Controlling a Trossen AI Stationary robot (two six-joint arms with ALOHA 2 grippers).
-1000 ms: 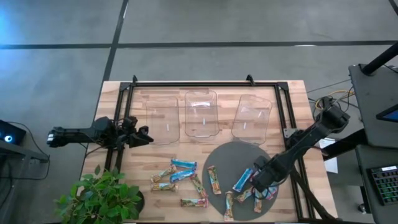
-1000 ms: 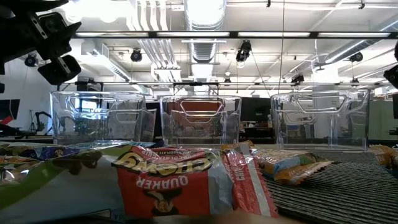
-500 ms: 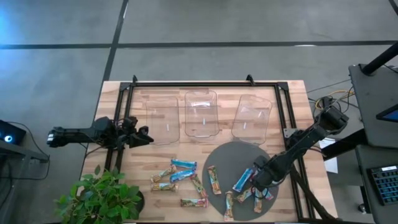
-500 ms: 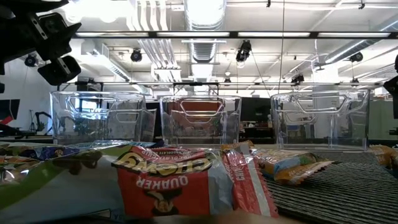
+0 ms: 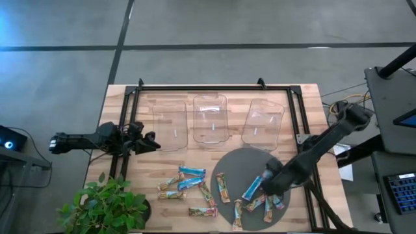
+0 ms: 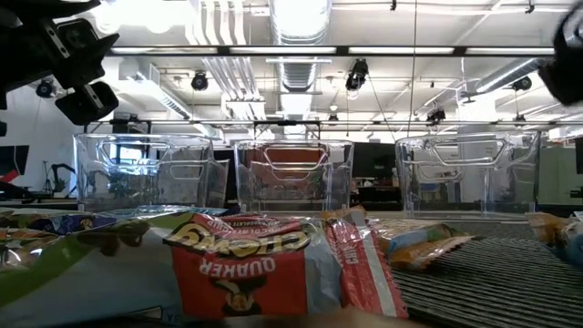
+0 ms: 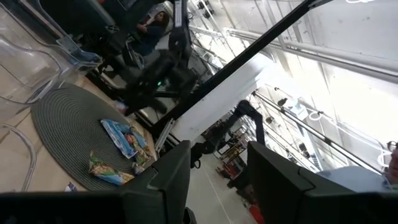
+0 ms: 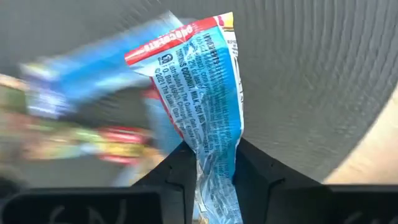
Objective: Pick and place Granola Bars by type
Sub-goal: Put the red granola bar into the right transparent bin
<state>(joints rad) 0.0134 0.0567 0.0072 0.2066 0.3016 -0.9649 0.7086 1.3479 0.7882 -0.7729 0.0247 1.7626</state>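
Several Granola Bars lie near the table's front: blue ones [image 5: 192, 171] and tan ones [image 5: 172, 194] on the wood, and more tan ones [image 5: 224, 187] on the round grey mat [image 5: 244, 162]. My right gripper [image 5: 268, 184] is low over the mat, shut on a blue-wrapped bar [image 8: 208, 93]. A second blue bar [image 8: 81, 68] lies blurred beside it. My left gripper [image 5: 151, 143] hovers open at the table's left side, with nothing between its fingers [image 7: 168, 180]. My right gripper pinches one end of the blue bar's wrapper [image 8: 214, 171] between its two fingers. The fingers lie along the bar and come slanting down from the table's right. The bar sticks out ahead of the fingers over the mat. Whether it is clear of the mat I cannot tell.
Three clear plastic trays [image 5: 170, 125], [image 5: 210, 118], [image 5: 263, 123] stand in a row across the table's far half. A black frame [image 5: 214, 88] runs along the far and side edges. A potted plant [image 5: 107, 205] sits at the near left corner.
My right gripper has shifted a little toward the table's left and far side over the mat, and has shut on the blue bar.
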